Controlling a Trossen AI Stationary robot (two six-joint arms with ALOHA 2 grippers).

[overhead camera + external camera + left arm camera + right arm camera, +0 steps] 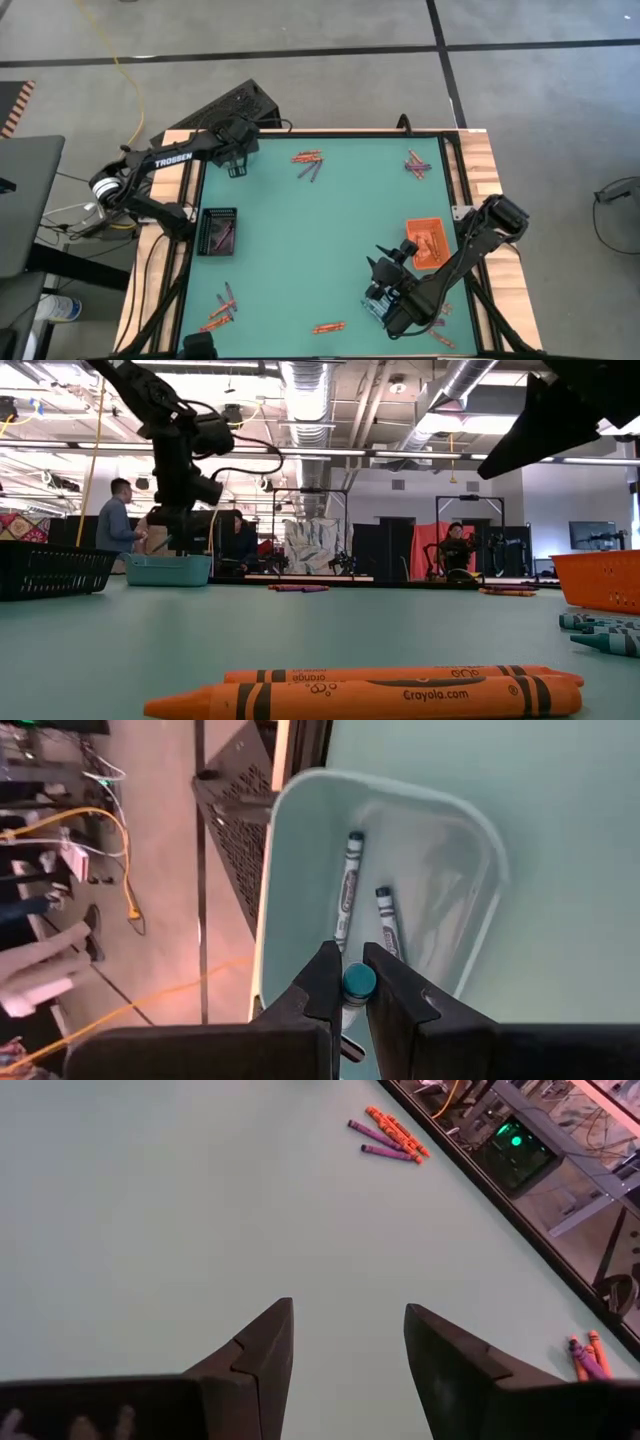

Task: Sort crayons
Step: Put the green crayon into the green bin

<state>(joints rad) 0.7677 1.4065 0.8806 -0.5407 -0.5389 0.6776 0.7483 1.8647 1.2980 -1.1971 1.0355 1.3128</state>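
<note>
Crayon [358, 982] pinched end-on in left jaws, upright over teal tray [480, 850]; right jaws spread.

The middle of the worktop [300, 250] is lying open, giving a tool free passage. Obstacles are sitting round the edge: the black tray [217, 231] at nine o'clock, the orange tray [427, 243] at three, the teal tray [300, 850] at eleven under the left tool [347, 982], and crayons [308, 164] lying at twelve and along six.
</note>
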